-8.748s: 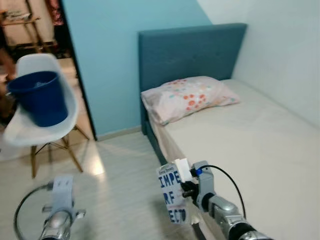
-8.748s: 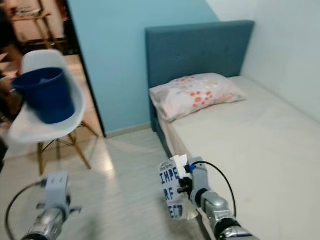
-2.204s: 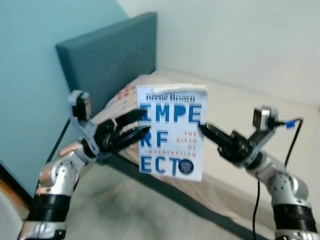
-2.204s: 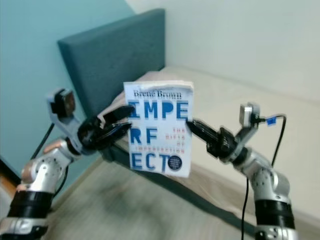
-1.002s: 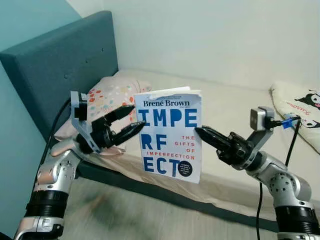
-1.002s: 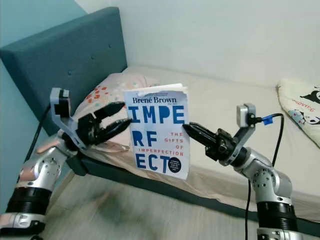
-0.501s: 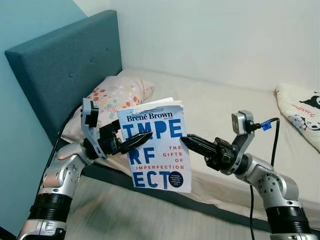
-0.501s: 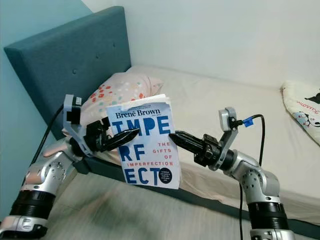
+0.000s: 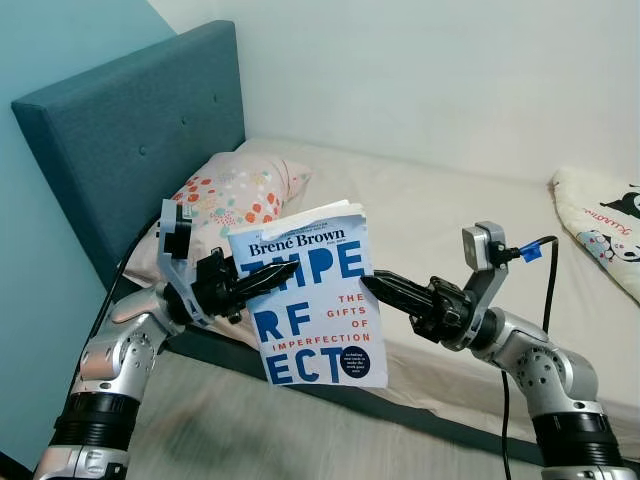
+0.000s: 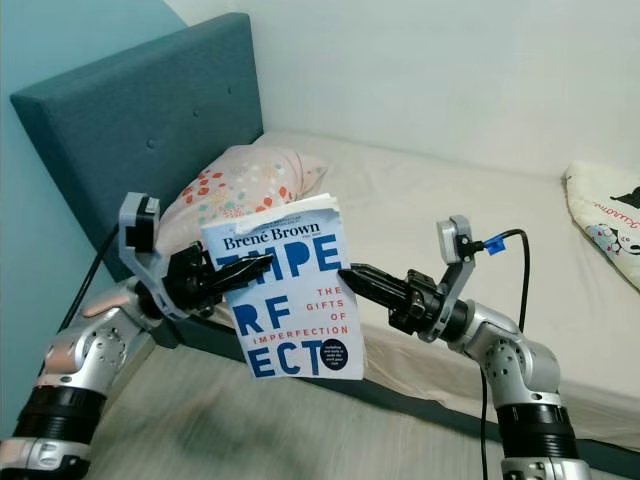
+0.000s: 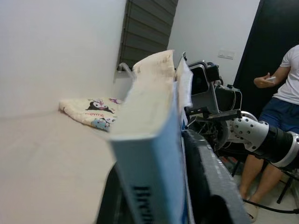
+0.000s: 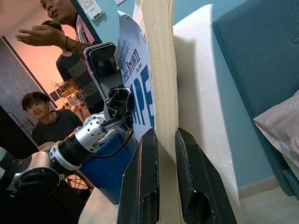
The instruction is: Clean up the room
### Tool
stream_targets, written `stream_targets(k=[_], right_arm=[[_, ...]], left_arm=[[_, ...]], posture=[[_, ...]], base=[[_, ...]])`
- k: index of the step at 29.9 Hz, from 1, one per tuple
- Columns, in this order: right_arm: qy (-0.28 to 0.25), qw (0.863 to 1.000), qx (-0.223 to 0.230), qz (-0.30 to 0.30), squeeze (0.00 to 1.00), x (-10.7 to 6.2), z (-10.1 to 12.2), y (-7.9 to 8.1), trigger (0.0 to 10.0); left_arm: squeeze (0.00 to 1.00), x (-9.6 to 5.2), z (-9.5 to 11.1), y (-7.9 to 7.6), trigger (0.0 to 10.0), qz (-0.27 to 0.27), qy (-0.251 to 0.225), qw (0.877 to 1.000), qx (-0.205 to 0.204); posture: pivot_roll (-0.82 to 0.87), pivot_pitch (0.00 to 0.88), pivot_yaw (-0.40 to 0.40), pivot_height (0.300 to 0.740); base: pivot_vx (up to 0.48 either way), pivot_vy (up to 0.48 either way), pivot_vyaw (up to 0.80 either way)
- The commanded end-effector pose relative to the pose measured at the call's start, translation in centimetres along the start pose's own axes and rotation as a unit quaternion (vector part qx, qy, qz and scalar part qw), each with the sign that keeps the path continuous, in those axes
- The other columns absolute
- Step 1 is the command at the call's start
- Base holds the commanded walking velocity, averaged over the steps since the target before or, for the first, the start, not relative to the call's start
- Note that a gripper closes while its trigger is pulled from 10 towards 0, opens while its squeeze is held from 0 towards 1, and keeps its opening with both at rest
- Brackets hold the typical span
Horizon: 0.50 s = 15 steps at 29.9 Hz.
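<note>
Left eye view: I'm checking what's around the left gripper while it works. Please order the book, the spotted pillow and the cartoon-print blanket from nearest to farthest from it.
1. Book: the left gripper is right at its spine-side edge.
2. Spotted pillow: just behind the gripper, at the head of the bed by the headboard.
3. Cartoon-print blanket: farthest, on the robot's right, beyond the right gripper.

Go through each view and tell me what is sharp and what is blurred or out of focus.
Left and right eye views: evenly lit and sharp, the book cover text legible. Left wrist view: the book's near spine is soft and out of focus, the far blanket clearer. Right wrist view: the right gripper fingers loom large and soft-edged.
</note>
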State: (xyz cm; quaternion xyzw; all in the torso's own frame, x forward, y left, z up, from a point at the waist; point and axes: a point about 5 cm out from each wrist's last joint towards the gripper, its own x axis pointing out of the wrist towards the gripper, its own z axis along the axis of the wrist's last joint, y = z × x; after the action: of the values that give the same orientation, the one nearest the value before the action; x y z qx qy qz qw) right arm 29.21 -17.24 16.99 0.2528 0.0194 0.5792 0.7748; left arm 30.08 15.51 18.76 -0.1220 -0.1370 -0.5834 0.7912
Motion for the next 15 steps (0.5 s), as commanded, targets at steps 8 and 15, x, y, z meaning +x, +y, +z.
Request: stream_targets(k=[8, 15], right_arm=[[-0.011, 0.999, -0.031, -0.017, 0.00, 0.3, 0.9, -0.5, 10.0], [-0.062, 0.993, -0.039, -0.096, 0.30, 0.2, 1.2, -2.5, 10.0]], left_arm=[[0.00, 0.3, 0.6, -0.1, 0.0, -0.009, 0.001, 1.000, 0.012], [0.00, 0.9, 1.6, 0.5, 0.0, 0.020, -0.032, 0.999, 0.028]], posture=[[-0.10, 0.000, -0.040, 0.740], [-0.10, 0.000, -0.038, 0.740]], base=[[0.000, 0.000, 0.00], [0.000, 0.000, 0.00]])
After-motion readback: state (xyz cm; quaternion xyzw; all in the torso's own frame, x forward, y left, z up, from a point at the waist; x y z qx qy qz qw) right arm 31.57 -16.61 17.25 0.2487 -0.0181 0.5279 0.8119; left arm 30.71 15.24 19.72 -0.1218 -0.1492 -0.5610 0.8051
